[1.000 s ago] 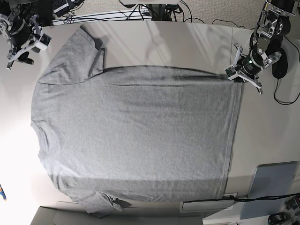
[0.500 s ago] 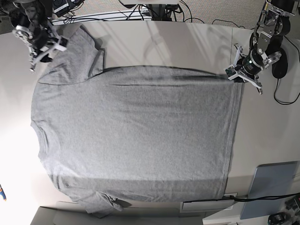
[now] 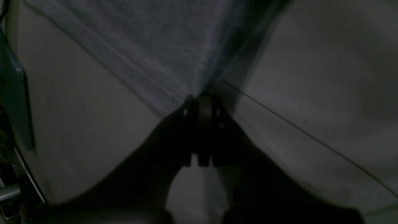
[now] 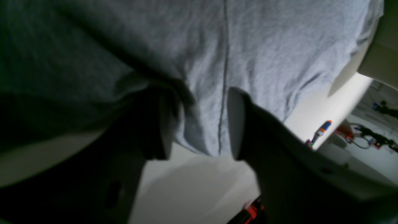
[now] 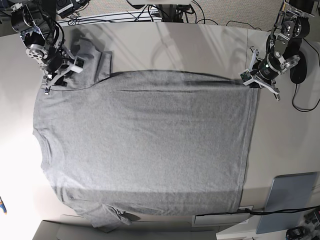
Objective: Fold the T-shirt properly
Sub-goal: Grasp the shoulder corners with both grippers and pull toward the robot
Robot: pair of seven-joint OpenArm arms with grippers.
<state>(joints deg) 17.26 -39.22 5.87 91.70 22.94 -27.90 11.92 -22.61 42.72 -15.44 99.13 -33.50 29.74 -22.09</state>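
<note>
Two grippers now work on the T-shirt (image 5: 145, 145), which lies flat across the table (image 5: 280, 145). The left gripper (image 5: 248, 79) stays pinched on the hem corner at the far right. The right gripper (image 5: 67, 67) has come in from the far-left edge onto the far sleeve; its fingers (image 4: 236, 124) stand wide around the cloth, not yet closed. I judge that a two-corner lift is being prepared.

- T-shirt (image 5: 142, 145): lettering not visible; bottom sleeve hangs past the table's (image 5: 175, 47) near edge, partly hidden.
- Left gripper (image 3: 200, 104): dark and dim in wrist view; pinched hem corner barely discernible.
- Right gripper (image 4: 199, 124): fingers blurred, covering part of the top sleeve.
- Objects beyond the table's edge, right wrist view: too blurred to identify.
</note>
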